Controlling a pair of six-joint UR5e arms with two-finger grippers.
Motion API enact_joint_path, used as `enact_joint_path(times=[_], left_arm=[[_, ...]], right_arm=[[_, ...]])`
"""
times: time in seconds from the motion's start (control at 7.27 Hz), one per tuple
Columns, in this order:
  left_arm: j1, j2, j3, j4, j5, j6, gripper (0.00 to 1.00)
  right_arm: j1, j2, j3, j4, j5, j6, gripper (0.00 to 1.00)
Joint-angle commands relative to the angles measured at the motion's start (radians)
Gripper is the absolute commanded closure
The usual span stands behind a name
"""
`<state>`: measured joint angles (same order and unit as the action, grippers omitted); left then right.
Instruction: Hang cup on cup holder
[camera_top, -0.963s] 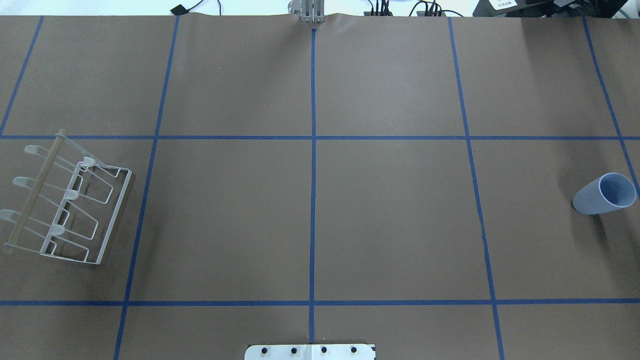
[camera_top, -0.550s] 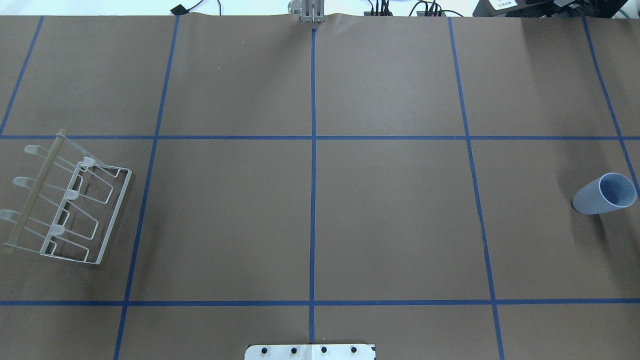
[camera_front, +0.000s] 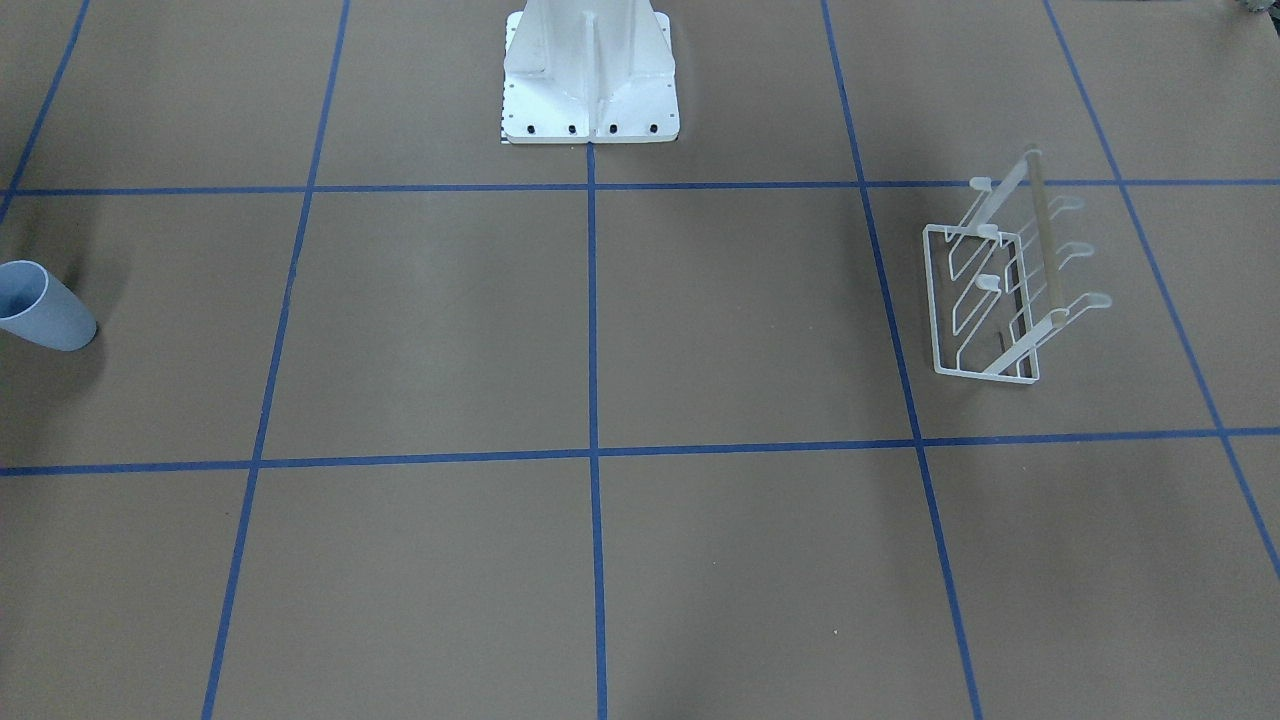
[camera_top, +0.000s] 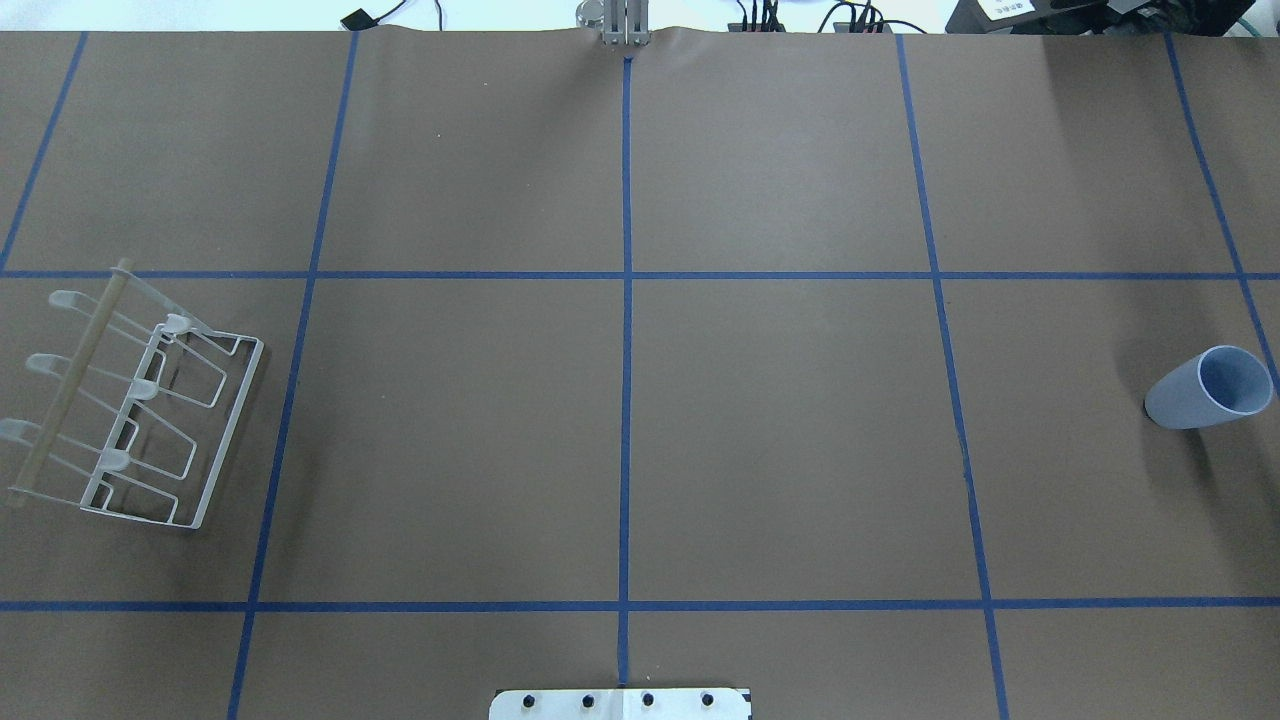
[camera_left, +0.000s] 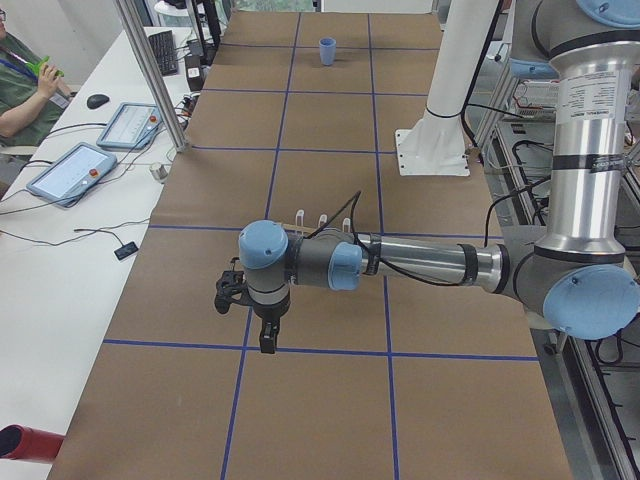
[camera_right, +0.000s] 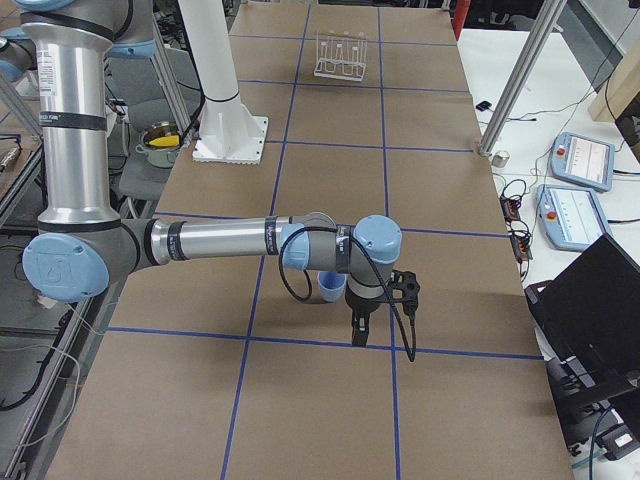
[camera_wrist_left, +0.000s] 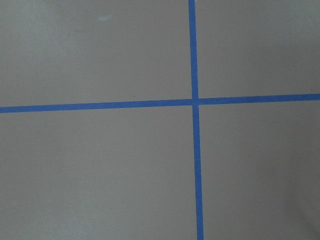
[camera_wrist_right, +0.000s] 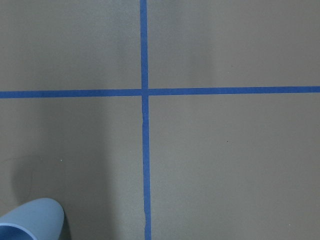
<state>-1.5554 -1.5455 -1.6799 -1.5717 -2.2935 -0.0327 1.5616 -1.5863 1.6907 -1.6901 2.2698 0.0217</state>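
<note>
Clearly our right gripper (camera_right: 357, 335) hangs nearest the upright cup (camera_right: 329, 286), just beside it, though we cannot tell whether it is open or closed.

Table (camera_top: 780, 440) w/ brown paper cover, split into rectangles by blue tape grid (camera_top: 626, 400). In overhead view, white wire cup holder (camera_top: 143, 388) w/ wooden rod stands at mid-left edge of frame; pale blue-grey cup (camera_top: 1190, 398) sits on the paper at mid-right edge, mouth up, well apart from it. White pedestal base plate (camera_top: 620, 704) w/ dark bolt heads at bottom centre, on the middle tape line.
</note>
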Motion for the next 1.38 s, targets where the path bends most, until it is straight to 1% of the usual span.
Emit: enact_joint_path(times=[0.0, 0.14, 0.28, 0.41, 0.55, 0.69, 0.83, 0.96, 1.1, 1.24], left_arm=[[0.000, -0.005, -0.015, -0.002, -0.003, -0.004, 0.02], [0.000, 0.001, -0.032, -0.002, -0.006, -0.004, 0.02], [0.000, -0.001, -0.041, -0.001, -0.006, -0.003, 0.02], [0.000, 0.008, -0.061, -0.002, -0.009, -0.001, 0.02], [0.002, 0.015, -0.060, -0.002, -0.008, -0.004, 0.02], [0.002, 0.001, -0.066, -0.001, -0.006, -0.006, 0.02], [0.003, -0.013, -0.070, -0.002, -0.004, -0.004, 0.02], [0.003, -0.025, -0.070, -0.005, -0.007, 0.005, 0.02], [0.009, -0.030, -0.060, -0.002, 0.000, 0.001, 0.02], [0.014, -0.031, -0.058, -0.004, 0.000, 0.005, 0.02]], right_arm=[[0.000, 0.000, 0.006, 0.001, 0.004, -0.002, 0.00], [0.000, 0.009, 0.009, 0.001, 0.005, -0.002, 0.00], [-0.006, 0.018, 0.058, 0.001, 0.008, 0.000, 0.00], [-0.040, 0.031, 0.073, 0.006, -0.004, -0.002, 0.00], [-0.047, 0.063, 0.073, 0.006, 0.011, 0.012, 0.00], [-0.060, 0.054, 0.070, 0.009, 0.022, 0.004, 0.00], [-0.077, 0.048, 0.072, 0.041, 0.045, -0.002, 0.00], [-0.121, -0.004, 0.067, 0.150, 0.065, -0.017, 0.00], [-0.167, -0.061, 0.063, 0.293, 0.065, -0.014, 0.00], [-0.188, -0.101, 0.052, 0.358, 0.069, -0.012, 0.00]])
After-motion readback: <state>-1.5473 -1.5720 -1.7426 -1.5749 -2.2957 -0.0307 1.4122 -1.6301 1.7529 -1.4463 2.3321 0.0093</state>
